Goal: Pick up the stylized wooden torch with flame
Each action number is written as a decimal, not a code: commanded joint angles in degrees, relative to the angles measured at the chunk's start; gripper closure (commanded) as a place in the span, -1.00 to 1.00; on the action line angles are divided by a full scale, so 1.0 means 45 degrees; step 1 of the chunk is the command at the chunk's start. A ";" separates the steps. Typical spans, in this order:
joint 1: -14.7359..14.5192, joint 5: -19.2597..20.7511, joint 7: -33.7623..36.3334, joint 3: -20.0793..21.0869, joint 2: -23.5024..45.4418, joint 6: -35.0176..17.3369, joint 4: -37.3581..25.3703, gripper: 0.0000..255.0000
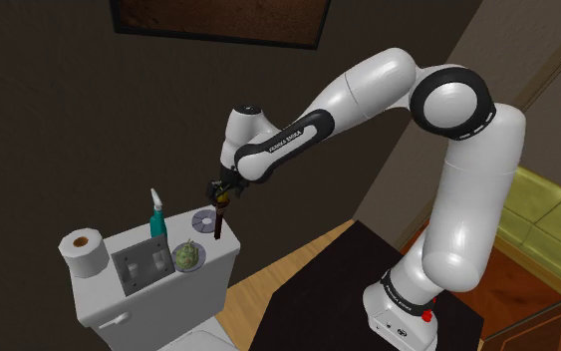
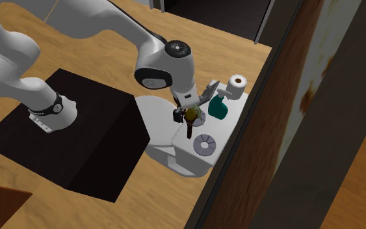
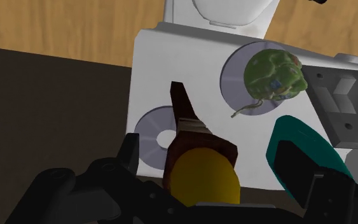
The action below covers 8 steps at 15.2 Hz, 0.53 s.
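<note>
White arm (image 1: 368, 90) in a high arch, black pincer (image 1: 223, 189) low, pointing steeply down.

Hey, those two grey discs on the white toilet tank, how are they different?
The grey disc at the tank's end lies bare and shows a centre hole; the other grey disc, beside the teal bottle, carries a lumpy green ball, which hides its middle. Both lie flat on the white tank.
</note>
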<state>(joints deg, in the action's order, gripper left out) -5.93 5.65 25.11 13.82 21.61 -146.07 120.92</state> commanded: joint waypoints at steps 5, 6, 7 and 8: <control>-0.0103 0.0187 0.0127 -0.0118 0.0496 -0.0473 -0.0023 1.00; -0.0104 0.0186 0.0130 -0.0116 0.0484 -0.0485 0.0001 1.00; -0.0098 0.0183 0.0122 -0.0116 0.0481 -0.0480 -0.0001 1.00; -0.0096 0.0182 0.0121 -0.0116 0.0478 -0.0480 0.0002 1.00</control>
<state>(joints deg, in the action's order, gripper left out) -6.36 6.46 25.65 13.32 23.66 -148.25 120.90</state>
